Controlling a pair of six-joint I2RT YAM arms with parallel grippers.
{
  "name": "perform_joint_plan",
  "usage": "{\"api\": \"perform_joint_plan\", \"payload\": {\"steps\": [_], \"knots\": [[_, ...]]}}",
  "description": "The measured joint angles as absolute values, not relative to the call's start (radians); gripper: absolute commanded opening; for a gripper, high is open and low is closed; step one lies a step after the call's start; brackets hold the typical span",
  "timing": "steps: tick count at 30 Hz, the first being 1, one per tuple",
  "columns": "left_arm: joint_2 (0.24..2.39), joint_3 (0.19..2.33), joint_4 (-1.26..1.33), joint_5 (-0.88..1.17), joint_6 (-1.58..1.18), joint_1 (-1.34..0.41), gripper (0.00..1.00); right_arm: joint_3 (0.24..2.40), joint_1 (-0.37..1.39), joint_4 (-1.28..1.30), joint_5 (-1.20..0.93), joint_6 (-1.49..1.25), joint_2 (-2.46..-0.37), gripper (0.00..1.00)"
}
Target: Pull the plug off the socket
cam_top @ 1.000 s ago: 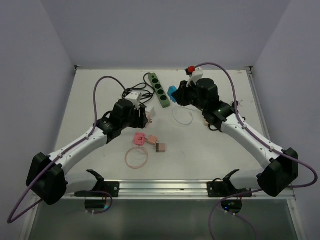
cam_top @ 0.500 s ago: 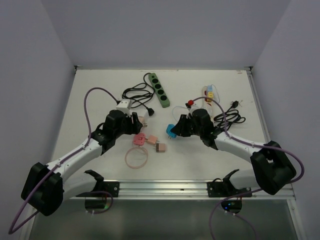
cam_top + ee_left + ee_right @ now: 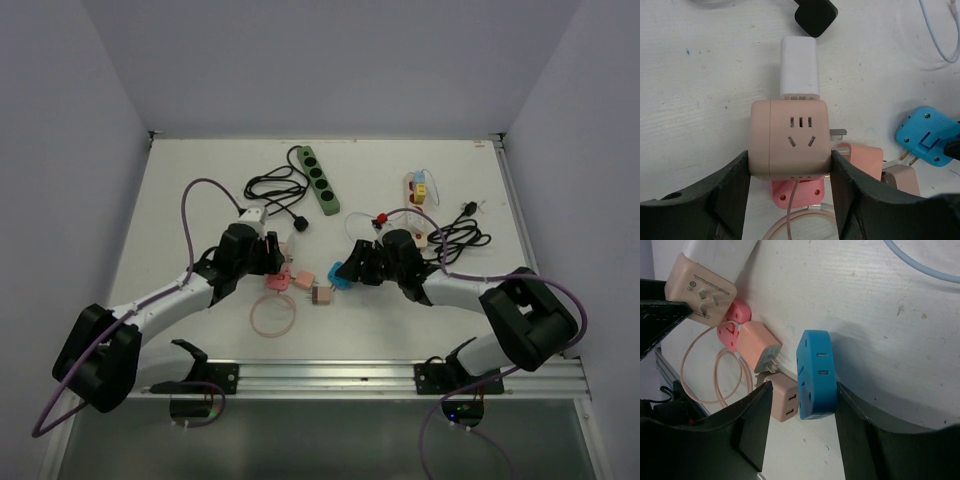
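Observation:
A blue plug (image 3: 815, 375) lies on the table between the fingers of my right gripper (image 3: 802, 390). The gripper is open: one finger rests against the plug, the other stands clear of it. From above, the blue plug (image 3: 338, 272) sits near the table's middle, well away from the green power strip (image 3: 318, 180). My left gripper (image 3: 790, 162) is shut on a beige cube socket (image 3: 790, 137), which has a white plug (image 3: 799, 67) pushed into its far face.
Pink chargers (image 3: 757, 347) and a beige USB block (image 3: 782, 400) lie beside the blue plug, with a pink cable loop (image 3: 272, 315) nearer me. A black plug (image 3: 815, 15) and its cable (image 3: 270, 190) lie by the strip. A white-yellow strip (image 3: 420, 200) sits at the right.
My right gripper carried the blue plug from the green strip down to the table's middle and opened. My left gripper moved lower, still gripping the cube socket.

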State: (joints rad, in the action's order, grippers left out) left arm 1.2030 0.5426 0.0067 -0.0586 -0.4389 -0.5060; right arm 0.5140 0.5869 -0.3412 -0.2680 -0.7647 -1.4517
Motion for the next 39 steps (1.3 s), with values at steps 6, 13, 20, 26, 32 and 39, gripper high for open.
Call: {"api": "perform_joint_plan", "payload": {"steps": [6,13,20,26,32,39], "knots": [[1.233,0.562,0.000,-0.065,-0.453,-0.506,0.44,0.511,0.587,-0.359,-0.280,-0.784,-1.469,0.68],[1.252,0.632,-0.096,-0.073,-0.453,-0.506,0.80,0.511,0.587,-0.356,-0.281,-0.777,-1.468,0.71],[1.295,0.738,-0.185,-0.073,-0.461,-0.506,0.98,0.511,0.587,-0.350,-0.281,-0.763,-1.465,0.73],[1.364,0.859,-0.292,-0.081,-0.452,-0.506,0.98,0.511,0.587,-0.334,-0.280,-0.740,-1.444,0.80],[1.489,0.987,-0.385,-0.095,-0.415,-0.506,0.96,0.511,0.587,-0.315,-0.280,-0.714,-1.433,0.89],[1.646,1.075,-0.451,-0.135,-0.396,-0.506,0.90,0.511,0.587,-0.292,-0.279,-0.690,-1.421,0.92]]}}
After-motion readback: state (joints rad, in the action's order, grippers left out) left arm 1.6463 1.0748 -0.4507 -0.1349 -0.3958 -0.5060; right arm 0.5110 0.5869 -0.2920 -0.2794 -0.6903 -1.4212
